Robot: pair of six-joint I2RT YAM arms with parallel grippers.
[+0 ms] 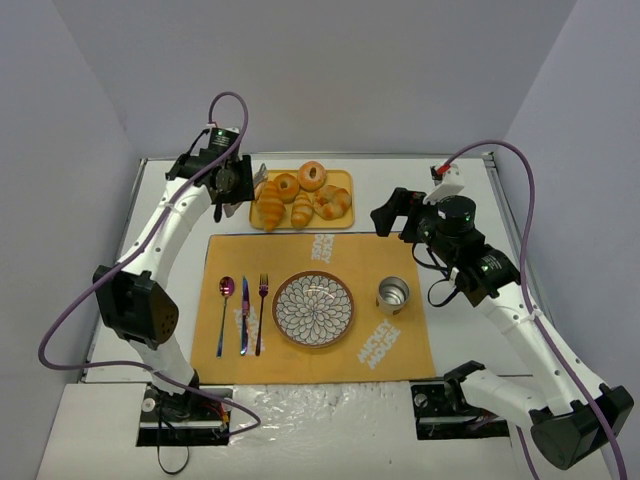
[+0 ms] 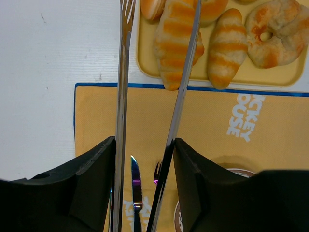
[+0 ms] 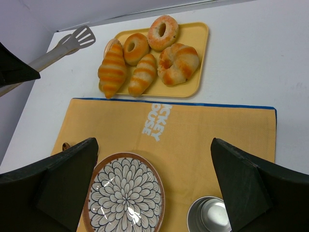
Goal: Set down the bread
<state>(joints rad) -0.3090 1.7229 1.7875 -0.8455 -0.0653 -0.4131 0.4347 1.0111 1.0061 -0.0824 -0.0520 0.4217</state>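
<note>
Gripping metal tongs [image 2: 121,96] between its closed fingers, the left gripper [image 2: 145,142] hangs at the 9 o'clock end of the yellow tray [image 1: 343,181]. On the tray, the larger bread roll [image 2: 176,43] lies beneath one tong arm, and the smaller bread roll [image 2: 227,48] lies just beside it at 3 o'clock. The tray sits at 12 o'clock from the patterned plate [image 1: 313,309]. The right gripper [image 3: 153,145] stands open and empty above the placemat [image 3: 217,125].

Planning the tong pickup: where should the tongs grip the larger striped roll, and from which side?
Grip the larger roll across its thick middle, one blade of the tongs on each long flank, descending from above. It lies flat, lengthwise toward the placemat; its left flank is free, the smaller roll crowds its right.
</note>
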